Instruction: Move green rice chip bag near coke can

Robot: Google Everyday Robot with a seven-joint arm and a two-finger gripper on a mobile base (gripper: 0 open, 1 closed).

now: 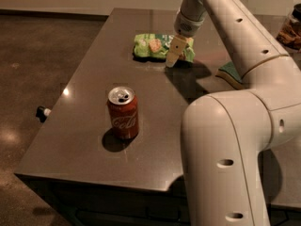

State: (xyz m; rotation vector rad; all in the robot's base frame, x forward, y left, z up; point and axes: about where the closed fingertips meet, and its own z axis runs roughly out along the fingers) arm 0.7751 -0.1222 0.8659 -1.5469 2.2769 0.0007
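Ok so quick rundown. Green rice chip bag (155, 46) is lying flat on the table (89, 79), on the far part of the top, roughly 12 o'clock as the cam sees it. Coke can (123, 113) stands upright nearer the front edge, silver top w/ the opening showing, white script facing the cam. From the can the bag sits at abt 1 o'clock. They're well apart, just bare tabletop btwn them.

Gripper (171, 59) is at the bag's right end, the 3 o'clock side of it. It's pointing down, w/ its tan tip reaching past the bag's near edge to a bit above the table. It overlaps the bag from this angle and looks like it's touching it. Tbh can't tell if it's spread, pressed together or pinching the bag.

Arm (225, 164) comes in from 5 o'clock w/ a big white elbow in the foreground. From there it runs up and back over the table to the wrist above the bag.

Other stuff:
- Green-topped sponge (228, 72) at 4 o'clock from the bag, partly hidden behind the arm.
- Jar (289, 28) w/ smth brown in it at the 2 o'clock corner, cut off by the frame edge.
- Small dark thing w/ a white end (42, 112) on the floor (37, 46) at 9 o'clock from the can, off the table's left edge.
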